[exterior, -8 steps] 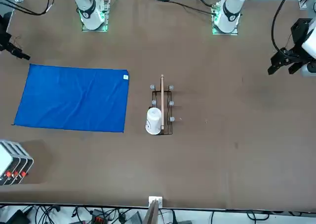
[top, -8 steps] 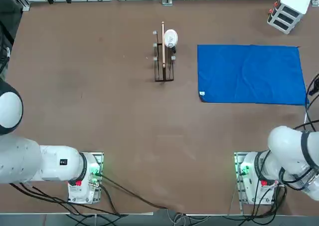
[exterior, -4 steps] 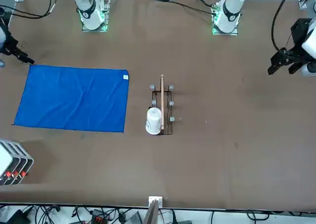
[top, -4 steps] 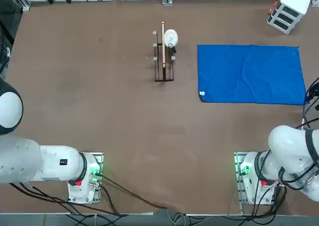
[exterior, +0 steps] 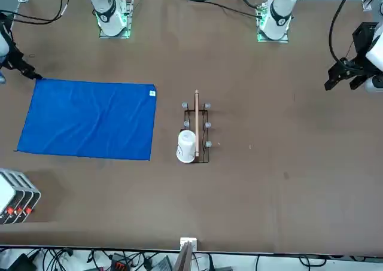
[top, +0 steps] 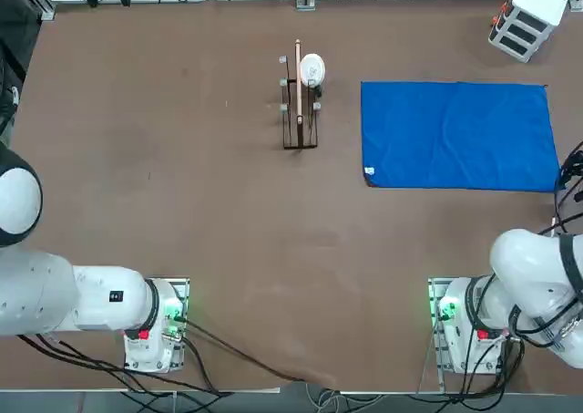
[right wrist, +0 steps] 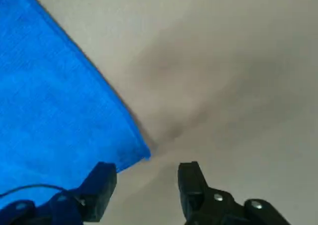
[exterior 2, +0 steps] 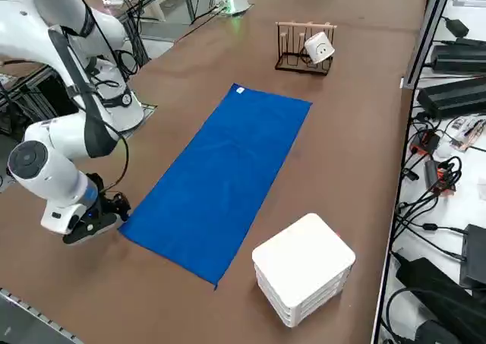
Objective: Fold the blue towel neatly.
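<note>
The blue towel (top: 458,136) lies spread flat as one layer on the desk (top: 182,158), in the half on the robot's right and toward the far edge, its long sides running along that edge. A small white tag (top: 369,170) sits at the near corner that faces the middle of the desk. The right claw (right wrist: 145,185) hangs low just outside the towel's other near corner, by the desk's right edge; its two fingers (right wrist: 102,185) stand apart with that corner's tip close before the gap, and nothing is between them. In the side view the claw (exterior 2: 114,207) is right beside the cloth's corner, though whether it touches cannot be told. A wooden rack (top: 299,103) with a white cup (top: 311,68) stands near the middle of the far edge, apart from the towel. A white box (exterior 2: 304,268) sits at the far right corner
</note>
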Tool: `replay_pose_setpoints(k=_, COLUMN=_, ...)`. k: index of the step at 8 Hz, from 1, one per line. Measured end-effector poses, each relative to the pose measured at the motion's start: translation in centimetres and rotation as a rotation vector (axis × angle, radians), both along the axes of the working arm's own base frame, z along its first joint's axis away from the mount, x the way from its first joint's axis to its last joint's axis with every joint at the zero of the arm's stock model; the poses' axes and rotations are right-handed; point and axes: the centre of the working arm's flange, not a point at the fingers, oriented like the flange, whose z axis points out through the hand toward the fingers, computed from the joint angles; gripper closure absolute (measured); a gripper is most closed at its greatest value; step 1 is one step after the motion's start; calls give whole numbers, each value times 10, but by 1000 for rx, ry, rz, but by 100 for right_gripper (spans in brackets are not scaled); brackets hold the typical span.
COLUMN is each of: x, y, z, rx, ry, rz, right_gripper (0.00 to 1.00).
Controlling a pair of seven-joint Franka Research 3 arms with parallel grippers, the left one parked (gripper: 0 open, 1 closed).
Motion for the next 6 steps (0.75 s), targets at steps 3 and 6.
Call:
replay_pose_setpoints(k=3, x=7, y=-8, z=-12, rx=0, ry=1, rz=-24, right_gripper=29)
replay_pose_setpoints(k=6, x=8, y=-7, z=-14, rx=3, ry=3, rz=-30, right_gripper=32)
